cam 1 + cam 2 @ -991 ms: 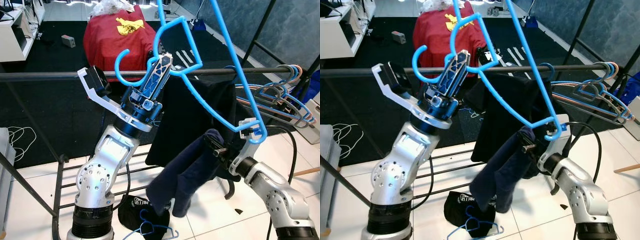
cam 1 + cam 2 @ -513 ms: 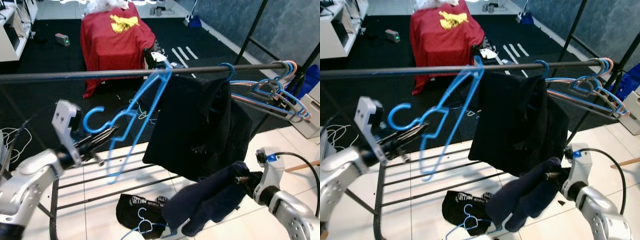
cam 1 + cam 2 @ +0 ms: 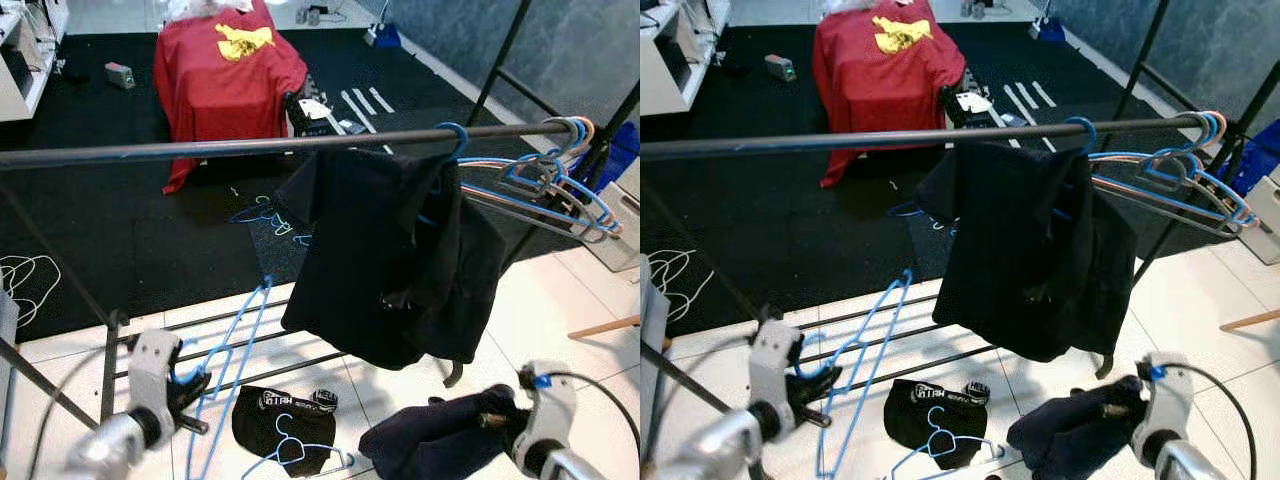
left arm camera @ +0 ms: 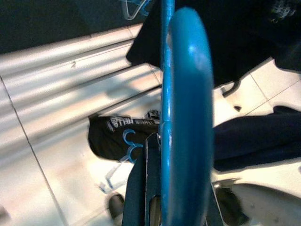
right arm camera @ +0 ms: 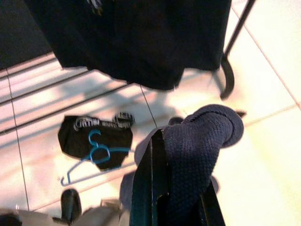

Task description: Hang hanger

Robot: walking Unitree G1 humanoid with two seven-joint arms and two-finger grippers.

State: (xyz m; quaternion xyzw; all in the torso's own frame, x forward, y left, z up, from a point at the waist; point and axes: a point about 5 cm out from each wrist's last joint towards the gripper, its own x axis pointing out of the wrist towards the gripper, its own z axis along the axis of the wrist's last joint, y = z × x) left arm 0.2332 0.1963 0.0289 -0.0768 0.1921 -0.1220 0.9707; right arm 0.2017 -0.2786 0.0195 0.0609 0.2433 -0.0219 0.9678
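The left gripper (image 3: 185,392), low at near left, grips the blue hanger (image 3: 228,365) by its hook, long axis sloping floorward; the rail (image 3: 200,148) lies well above. Right gripper (image 3: 500,425) apparently clamps dark cloth (image 3: 440,440).

White tile floor (image 3: 560,300) meets black carpet (image 3: 120,220).

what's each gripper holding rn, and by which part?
Left gripper: blue hanger, gripped near its hook. Right gripper: dark navy knit garment, pinched at a bunched fold.
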